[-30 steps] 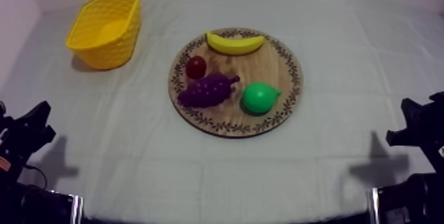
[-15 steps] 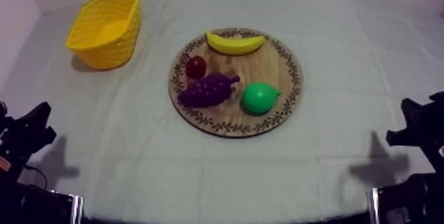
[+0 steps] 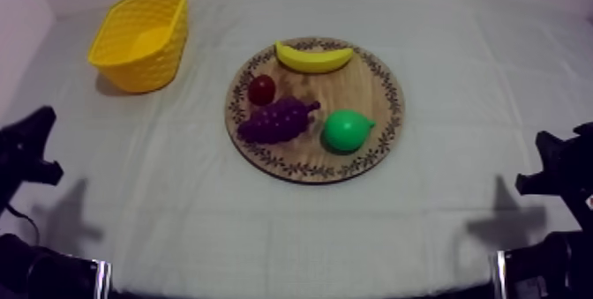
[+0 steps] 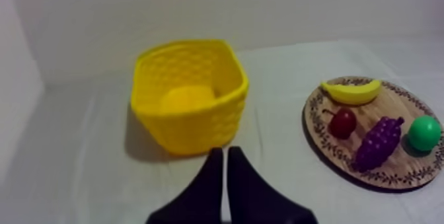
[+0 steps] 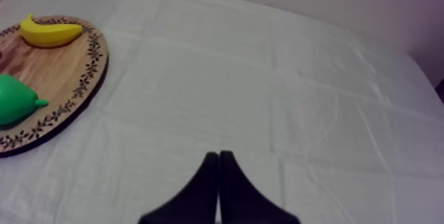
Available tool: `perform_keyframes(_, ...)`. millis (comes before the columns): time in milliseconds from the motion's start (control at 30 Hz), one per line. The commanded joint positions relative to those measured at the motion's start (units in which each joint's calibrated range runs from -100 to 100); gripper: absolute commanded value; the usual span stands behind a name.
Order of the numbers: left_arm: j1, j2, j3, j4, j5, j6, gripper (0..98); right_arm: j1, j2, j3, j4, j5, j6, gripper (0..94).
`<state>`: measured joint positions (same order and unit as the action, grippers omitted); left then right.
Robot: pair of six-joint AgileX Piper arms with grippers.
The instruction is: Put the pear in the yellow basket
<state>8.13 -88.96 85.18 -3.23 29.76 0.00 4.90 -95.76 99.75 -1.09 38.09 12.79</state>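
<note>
A green pear (image 3: 347,130) lies on the round wooden board (image 3: 375,78), toward its right front. The pear (image 4: 423,133) and board (image 4: 317,122) also show to the right of the basket in the left wrist view, and the pear (image 5: 16,100) lies on the board (image 5: 69,68) in the right wrist view. The yellow basket (image 3: 141,38) stands at the far left, with nothing in it (image 4: 188,101). My left gripper (image 3: 40,130) is held high at the left edge; its fingers (image 4: 223,164) lie together, shut, a short way before the basket. My right gripper (image 3: 540,157) rests at the right edge, shut (image 5: 218,164) over bare cloth.
On the board also lie a banana (image 3: 313,57) at the back, a small red fruit (image 3: 261,89) at the left and a bunch of grapes (image 3: 278,120) beside the pear. Grey-white cloth (image 3: 291,223) covers the table between the arms.
My left gripper has moved up and away from the table's front edge, toward the basket side. The right arm and the fruit have stayed put.
</note>
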Motion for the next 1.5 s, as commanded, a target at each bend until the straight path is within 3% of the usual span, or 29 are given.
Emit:
perform_keyframes(0, 2.32, 9.80, -14.08, -2.82, -0.41, 1.05, 0.0, 0.00, 0.01, 0.03, -0.01, -0.03, -0.01, 0.3)
perform_keyframes(133, 7.39, 21.08, -28.90, -9.20, -0.56, 4.34, 2.0, 0.00, 0.01, 0.03, -0.01, -0.03, -0.01, 0.3)
perform_keyframes(200, 9.77, 26.22, -35.95, -10.31, 0.42, 3.98, 5.1, 0.00, 0.01, 0.03, -0.01, -0.03, -0.02, 0.3)
perform_keyframes(300, 13.34, 33.27, -45.14, -10.51, 3.18, 2.63, 7.2, 0.00, 0.01, 0.03, -0.01, -0.03, 0.01, 0.3)
perform_keyframes(667, 23.68, 55.95, -65.59, -9.85, 7.97, 0.84, 8.7, 0.00, 0.01, 0.03, -0.01, -0.03, -0.02, 0.3)
perform_keyframes(1000, 26.52, 72.06, -67.05, -6.26, 9.07, 0.60, 8.9, 0.00, 0.01, 0.03, -0.01, -0.03, -0.02, 0.3)
perform_keyframes(1467, 29.71, 82.80, -62.62, -3.62, 12.59, 2.77, 8.7, 0.00, 0.01, 0.03, -0.01, -0.03, -0.02, 0.3)
